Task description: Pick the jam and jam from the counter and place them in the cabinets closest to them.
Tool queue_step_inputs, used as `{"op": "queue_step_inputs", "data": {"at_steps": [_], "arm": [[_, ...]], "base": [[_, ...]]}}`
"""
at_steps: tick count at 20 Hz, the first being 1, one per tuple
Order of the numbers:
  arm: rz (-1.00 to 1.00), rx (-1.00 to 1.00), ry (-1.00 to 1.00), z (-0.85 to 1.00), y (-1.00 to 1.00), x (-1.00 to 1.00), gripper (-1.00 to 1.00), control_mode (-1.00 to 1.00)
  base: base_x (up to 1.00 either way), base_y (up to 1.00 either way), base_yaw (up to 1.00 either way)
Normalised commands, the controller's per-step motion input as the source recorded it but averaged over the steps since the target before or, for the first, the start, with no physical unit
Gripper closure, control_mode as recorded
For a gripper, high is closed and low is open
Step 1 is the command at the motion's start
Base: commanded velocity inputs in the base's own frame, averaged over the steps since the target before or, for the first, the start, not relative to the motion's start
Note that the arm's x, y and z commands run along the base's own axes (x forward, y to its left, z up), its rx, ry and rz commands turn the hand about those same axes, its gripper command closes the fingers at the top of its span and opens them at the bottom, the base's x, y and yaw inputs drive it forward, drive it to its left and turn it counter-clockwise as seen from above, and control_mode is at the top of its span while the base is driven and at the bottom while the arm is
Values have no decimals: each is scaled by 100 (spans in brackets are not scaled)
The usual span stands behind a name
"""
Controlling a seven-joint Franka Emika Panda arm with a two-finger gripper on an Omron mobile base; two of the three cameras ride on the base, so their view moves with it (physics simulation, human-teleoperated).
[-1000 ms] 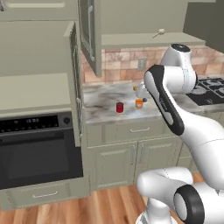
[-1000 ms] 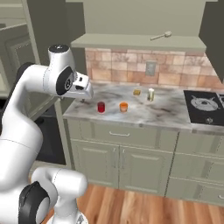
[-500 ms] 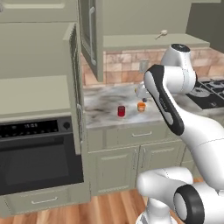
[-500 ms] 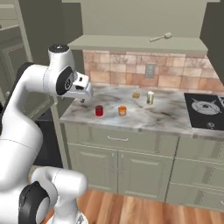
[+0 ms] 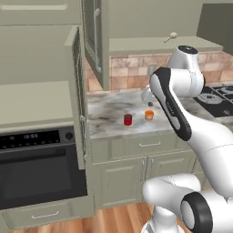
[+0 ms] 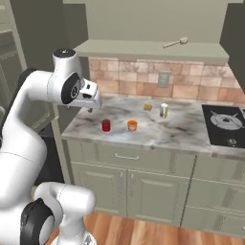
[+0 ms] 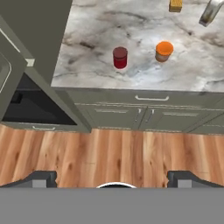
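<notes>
Nothing but the base's view has shifted: arm raised, fingers [image 7: 112, 179] apart, apparently above the floor, short of the counter [image 7: 144, 70] edge.

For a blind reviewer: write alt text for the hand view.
Two small jars, a red jam jar and an orange-lidded jam jar, stand apart on the marbled counter, seen from above. Below are cabinets and wood floor; the open gripper holds nothing.

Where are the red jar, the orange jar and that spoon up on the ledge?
red jar [image 7: 120, 57], hand view, on its side wall.
orange jar [image 7: 164, 51], hand view, on its lid.
spoon [image 6: 175, 42], right base view, on its handle.
</notes>
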Motion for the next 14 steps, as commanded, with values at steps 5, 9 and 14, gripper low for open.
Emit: {"op": "queue_step_inputs", "data": {"at_steps": [5, 9, 14], "arm": [[0, 0, 0, 0, 0, 0, -100, 100], [0, 0, 0, 0, 0, 0, -100, 100], [0, 0, 0, 0, 0, 0, -100, 100]], "base": [[38, -9, 0], [39, -9, 0], [39, -9, 0]]}}
